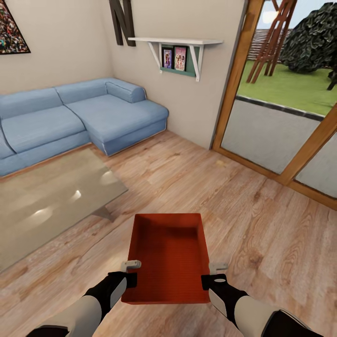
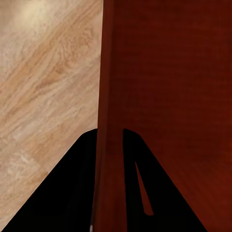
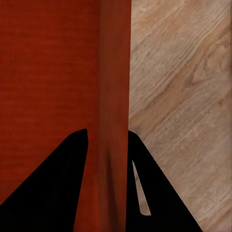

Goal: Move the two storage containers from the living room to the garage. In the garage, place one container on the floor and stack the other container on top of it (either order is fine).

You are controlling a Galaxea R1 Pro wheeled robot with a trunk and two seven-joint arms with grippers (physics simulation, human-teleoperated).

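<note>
While the robot stood in the living room, one storage container point(image 1: 168, 255) hung at six o'clock over the wood plank floor point(image 1: 262, 220), pinched between both arms. The left tool point(image 1: 132, 274) was clamped over the bin's left wall point(image 2: 108, 121), one finger either side; the right tool point(image 1: 210, 276) gripped the right wall point(image 3: 114, 96) likewise. The blue sofa point(image 1: 75, 117) sat at ten o'clock, the glass doors point(image 1: 281, 117) at two. By my reckoning, early days: one bin was lifted, the haul to the garage and the stacking remained.
</note>
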